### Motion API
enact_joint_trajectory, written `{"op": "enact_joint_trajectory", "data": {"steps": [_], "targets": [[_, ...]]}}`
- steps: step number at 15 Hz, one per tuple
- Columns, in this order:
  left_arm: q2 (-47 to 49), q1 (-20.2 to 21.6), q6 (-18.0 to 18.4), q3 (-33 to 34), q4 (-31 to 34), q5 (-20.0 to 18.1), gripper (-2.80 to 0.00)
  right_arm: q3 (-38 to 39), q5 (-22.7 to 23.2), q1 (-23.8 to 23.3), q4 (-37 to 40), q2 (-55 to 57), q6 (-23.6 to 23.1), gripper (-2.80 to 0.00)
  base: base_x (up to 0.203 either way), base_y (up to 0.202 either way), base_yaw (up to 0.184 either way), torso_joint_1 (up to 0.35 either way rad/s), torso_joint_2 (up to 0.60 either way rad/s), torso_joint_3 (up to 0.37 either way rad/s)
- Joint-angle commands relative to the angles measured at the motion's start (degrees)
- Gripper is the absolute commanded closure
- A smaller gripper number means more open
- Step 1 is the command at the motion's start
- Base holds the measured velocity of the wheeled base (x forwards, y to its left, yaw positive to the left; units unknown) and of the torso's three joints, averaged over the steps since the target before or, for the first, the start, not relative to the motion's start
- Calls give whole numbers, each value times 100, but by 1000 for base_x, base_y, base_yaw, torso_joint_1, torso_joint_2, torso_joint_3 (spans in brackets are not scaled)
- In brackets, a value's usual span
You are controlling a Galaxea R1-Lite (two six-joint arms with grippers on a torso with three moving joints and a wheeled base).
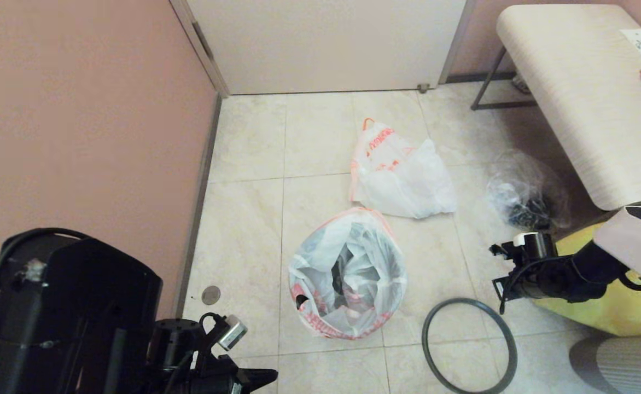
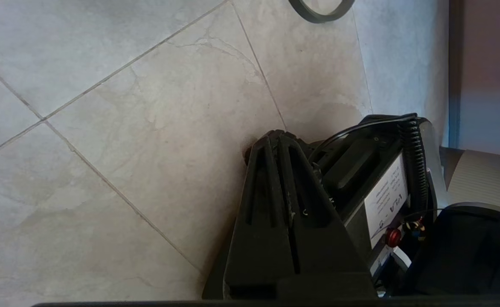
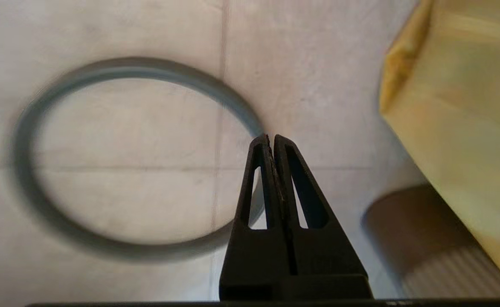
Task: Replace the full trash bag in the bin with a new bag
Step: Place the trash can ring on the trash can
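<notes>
Bin [image 1: 348, 273] stood on the tiled floor [image 1: 244, 219] mid-scene, lined with the new bag [image 1: 320, 262]; the bag's pink-orange hem was folded over the rim and red print showed along its near edge. Bin's own black wall mostly hidden by the plastic.

Full trash bag [image 1: 402, 175] lay on the floor just beyond the bin, toward the door [image 1: 326, 44], orange loop handle at its far end. The two looked near each other, barely apart.

Dark grey hoop [image 1: 469, 346] lay flat on the floor beside the bin on the robot's right, not on the bin.

Right end effector [image 3: 273, 138] hung above the floor at the hoop's edge, fingers pressed together, nothing between them. Yellow tote [image 1: 616, 306] just beside that arm.

Left end effector [image 2: 280, 134] was low at the robot's near left, close to the base, fingers closed on nothing, well apart from the bin.

Clear bag of black bits [image 1: 525, 197] sat by the table [image 1: 583, 98] at right
</notes>
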Motion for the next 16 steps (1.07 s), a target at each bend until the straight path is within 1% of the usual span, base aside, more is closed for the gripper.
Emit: {"op": "enact_joint_trajectory", "data": {"steps": [1,4,5,6,8,9,15,16], "targets": [[10,-2,-1,-10,-48,-20,0,-402,39,-71,101,801,-139,0,0,0,0,0,0,0],[10,4,8,-5,-48,-11,0,-857,31,-91,553,1240,-308,0,0,0,0,0,0,0],[19,4,8,-5,-48,-11,0,-920,26,-105,593,1328,-336,-280,0,0,0,0,0,0],[33,4,35,22,-48,-19,0,-1004,26,-107,590,1401,-317,-280,0,0,0,0,0,0],[99,44,271,39,-48,-42,0,-1294,13,-113,596,1685,-299,-280,0,0,0,0,0,0],[107,56,307,39,-48,-46,0,-1467,10,-121,598,1819,-297,-280,0,0,0,0,0,0],[107,57,307,39,-48,-46,0,-2203,-78,-137,694,2334,-401,-280,0,0,0,0,0,0],[107,57,307,39,-48,-46,0,-2238,-80,-134,735,2358,-413,0,0,0,0,0,0,0]]}}
